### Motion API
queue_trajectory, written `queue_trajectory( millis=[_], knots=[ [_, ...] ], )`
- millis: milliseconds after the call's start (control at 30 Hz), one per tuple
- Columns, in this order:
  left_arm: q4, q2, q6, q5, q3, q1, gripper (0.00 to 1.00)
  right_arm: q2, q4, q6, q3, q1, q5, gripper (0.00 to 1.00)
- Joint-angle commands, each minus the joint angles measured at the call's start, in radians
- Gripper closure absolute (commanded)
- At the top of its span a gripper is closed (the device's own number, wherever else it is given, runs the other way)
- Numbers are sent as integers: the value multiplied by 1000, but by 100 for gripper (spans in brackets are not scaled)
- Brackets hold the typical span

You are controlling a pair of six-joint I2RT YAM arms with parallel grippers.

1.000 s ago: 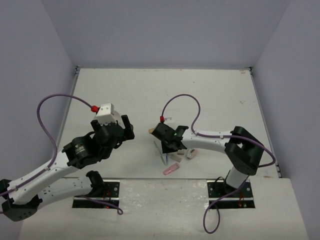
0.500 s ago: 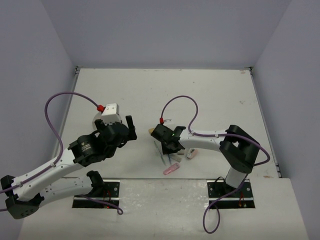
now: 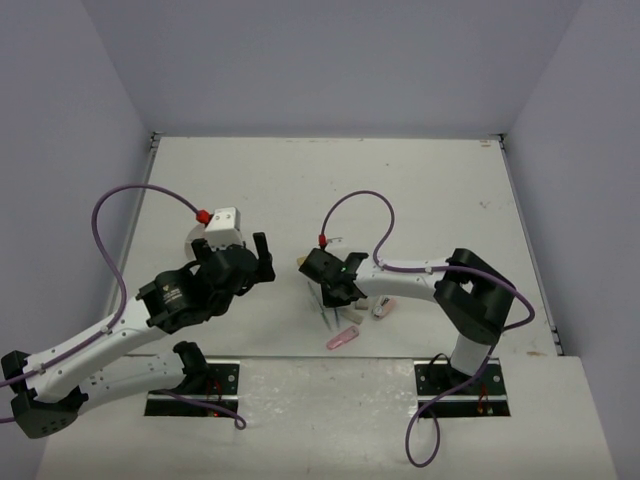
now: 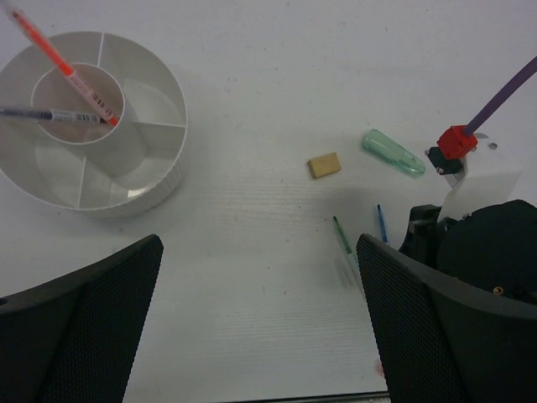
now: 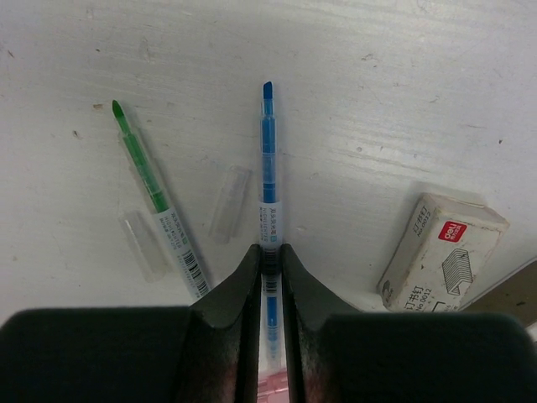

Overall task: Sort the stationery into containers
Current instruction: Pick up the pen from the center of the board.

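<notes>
Right gripper (image 5: 268,277) nipped shut on the blue pen (image 5: 268,151), lying flat between a green pen (image 5: 147,180) and a staple box (image 5: 440,252). Grasp step in hand. Next, likely: lift clear, carry left to the white holder (image 4: 159,180) by the wide-open, empty left gripper (image 4: 258,243).

We see a matt, faintly scuffed white surface (image 5: 377,75) under the blue pen (image 5: 268,159) and green pen (image 5: 144,168), both glossy translucent plastic. The box (image 5: 440,252) looks like printed card, the holder (image 4: 155,189) smooth white plastic, the right hand (image 5: 268,256) matt black.
</notes>
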Motion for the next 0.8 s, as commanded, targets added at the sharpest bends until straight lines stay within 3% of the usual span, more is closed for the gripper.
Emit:
queue_trajectory(
  millis=[0,133,400,633,700,767],
  knots=[
    [56,-3,-27,39,-19,-3,0,-19,-54,40,33,0,83,95],
    [24,87,-184,60,-29,-1,1,-104,-114,30,81,-3,146,100],
    [-50,260,-461,126,-4,-3,7,-303,-214,3,124,-13,239,100],
    [39,387,-573,260,-31,-19,37,-505,-255,-6,67,-29,286,100],
    [61,435,-581,289,-23,-31,52,-538,-255,-9,43,-43,287,100],
    [67,466,-596,293,-10,-48,54,-564,-255,-9,22,-56,286,100]
  ],
)
